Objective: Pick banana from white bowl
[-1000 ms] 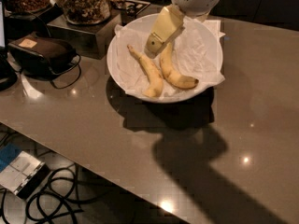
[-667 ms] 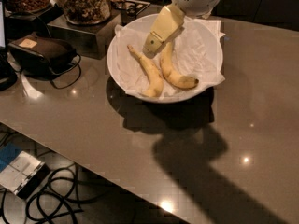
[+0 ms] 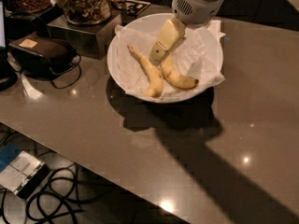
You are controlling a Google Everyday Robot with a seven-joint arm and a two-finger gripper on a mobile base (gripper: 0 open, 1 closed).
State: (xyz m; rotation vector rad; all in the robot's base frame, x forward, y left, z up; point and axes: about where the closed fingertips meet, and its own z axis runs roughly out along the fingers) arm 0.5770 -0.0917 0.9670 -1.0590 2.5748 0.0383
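The white bowl (image 3: pixel 122 41), wide and lined with crumpled white paper, stands on the brown table. Two bananas lie in it. The banana (image 3: pixel 178 79) is the thicker, curved one on the right, with a dark tip at its right end. A slimmer, paler banana (image 3: pixel 147 72) lies to its left. My gripper (image 3: pixel 158 55) reaches down from the upper right into the bowl. Its cream-coloured end hangs just above the upper end of the curved banana, between the two bananas, and hides that end.
Glass jars of snacks (image 3: pixel 83 3) stand on a dark box at the back left. A black device with a cable (image 3: pixel 43 54) lies left of the bowl. The table's front edge runs along the lower left, with cables on the floor (image 3: pixel 51 204) below it.
My gripper has come down a little toward the bananas. The bananas and the bowl have not moved.
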